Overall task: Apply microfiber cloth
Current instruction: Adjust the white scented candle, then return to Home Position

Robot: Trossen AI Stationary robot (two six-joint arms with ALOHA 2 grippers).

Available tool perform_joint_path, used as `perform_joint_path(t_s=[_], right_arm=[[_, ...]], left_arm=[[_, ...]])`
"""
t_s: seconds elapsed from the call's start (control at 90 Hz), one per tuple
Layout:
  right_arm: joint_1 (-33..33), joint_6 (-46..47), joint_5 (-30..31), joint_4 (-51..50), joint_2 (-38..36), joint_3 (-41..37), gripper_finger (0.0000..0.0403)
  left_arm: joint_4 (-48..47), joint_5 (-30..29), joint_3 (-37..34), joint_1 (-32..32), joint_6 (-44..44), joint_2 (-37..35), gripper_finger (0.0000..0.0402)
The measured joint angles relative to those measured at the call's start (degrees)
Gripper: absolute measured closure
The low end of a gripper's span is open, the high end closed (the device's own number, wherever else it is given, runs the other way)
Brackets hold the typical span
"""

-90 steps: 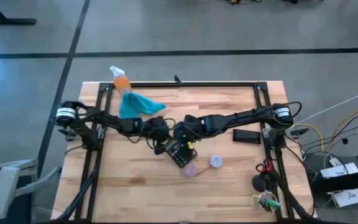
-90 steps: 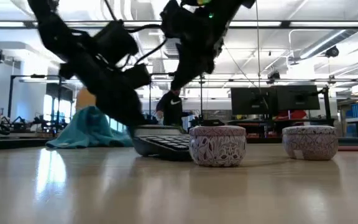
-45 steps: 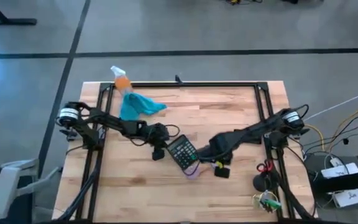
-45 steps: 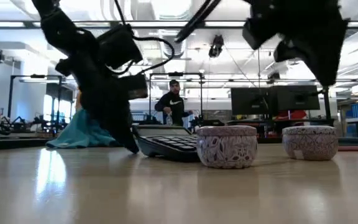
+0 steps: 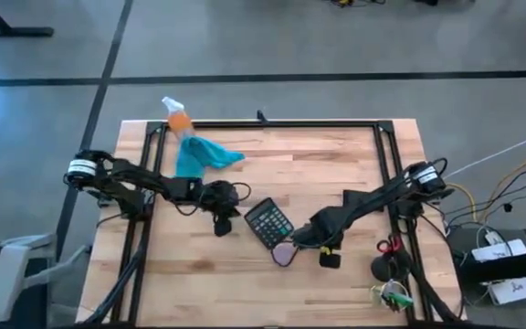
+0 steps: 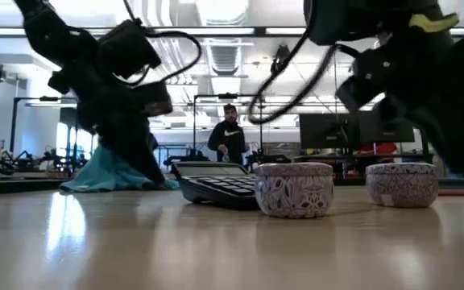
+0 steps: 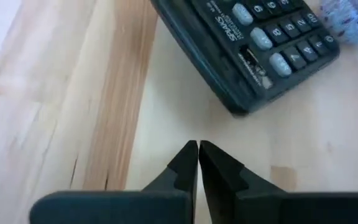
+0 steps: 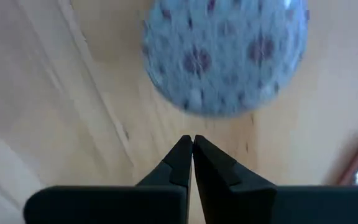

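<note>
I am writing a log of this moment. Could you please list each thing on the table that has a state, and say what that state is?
Microfiber cloth: crumpled in a heap, untouched.
Spray bottle: standing at the table's far edge beside the cloth.
Calculator: keys up, flat on the table.
Patterned tin: upright, lid on.
Left claw: shut, empty, near the calculator.
Right claw: shut, empty, over a patterned tin.

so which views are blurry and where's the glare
Right wrist view: the patterned tin is smeared by blur, while the shut right gripper is sharp. Left wrist view: calculator keys are crisp. Low view: ceiling lights glare on the table beside the cloth, and the near arms are dark silhouettes.
</note>
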Motion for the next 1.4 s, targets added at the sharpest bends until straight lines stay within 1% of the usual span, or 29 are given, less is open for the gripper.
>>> perform_joint_path(t_s=[0.067, 0.267, 0.378, 0.5, 0.611, 0.711, 0.767, 0.822, 0.911, 1.078, 1.144, 1.244, 1.322, 1.4], right_arm=[[-0.04, -1.62, 2.35, 3.42, 0.16, -0.10, 0.0403], [-0.20, -6.57, 6.38, 11.33, 0.14, 0.76, 0.0403], [-0.52, -8.61, 9.81, 13.09, 0.06, 1.60, 0.0403], [-1.17, -10.38, 10.37, 12.59, -0.35, 2.95, 0.0403], [-1.60, -12.79, 10.46, 13.23, -1.88, 3.70, 0.0403], [-1.96, -16.64, 11.34, 18.13, -3.41, 2.60, 0.0403], [-2.27, -18.49, 11.48, 22.23, -4.44, 1.63, 0.0403], [-2.70, -19.83, 11.51, 24.16, -4.90, 0.97, 0.0403], [-3.55, -20.70, 11.62, 24.82, -5.48, 0.68, 0.0403], [-5.48, -21.36, 11.58, 28.09, -6.96, -0.04, 0.0403], [-5.88, -21.73, 11.47, 28.69, -7.52, -1.11, 0.0403], [-6.32, -21.84, 11.32, 33.09, -9.25, -4.08, 0.0403], [-6.49, -21.82, 9.91, 39.92, -11.10, -7.14, 0.0403], [-6.55, -21.85, 8.18, 51.09, -12.95, -10.62, 0.0403]], left_arm=[[0.96, -0.04, -1.29, 0.00, 0.10, -1.59, 0.0401], [6.93, -0.09, -4.83, 0.00, 0.97, -6.23, 0.0400], [8.54, -0.13, -6.60, 0.00, 2.02, -9.52, 0.0401], [11.84, -0.15, -8.97, 0.00, 2.64, -13.21, 0.0398], [18.99, -0.12, -11.98, 0.00, 4.15, -16.58, 0.0398], [25.30, -0.09, -14.83, 0.00, 6.66, -19.47, 0.0398], [27.53, -0.09, -16.29, 0.00, 7.92, -21.41, 0.0398], [29.24, -0.07, -17.13, 0.01, 8.23, -22.77, 0.0399], [28.50, -0.06, -18.23, 0.02, 8.51, -25.14, 0.0401], [29.16, -0.04, -18.35, 0.02, 10.90, -27.24, 0.0397], [28.80, -0.04, -18.42, 0.02, 10.99, -27.45, 0.0397], [28.70, -0.05, -18.53, 0.02, 11.01, -27.70, 0.0399], [27.50, -0.06, -18.64, 0.02, 10.99, -27.93, 0.0401], [27.96, -0.06, -18.59, 0.04, 11.01, -28.01, 0.0400]])
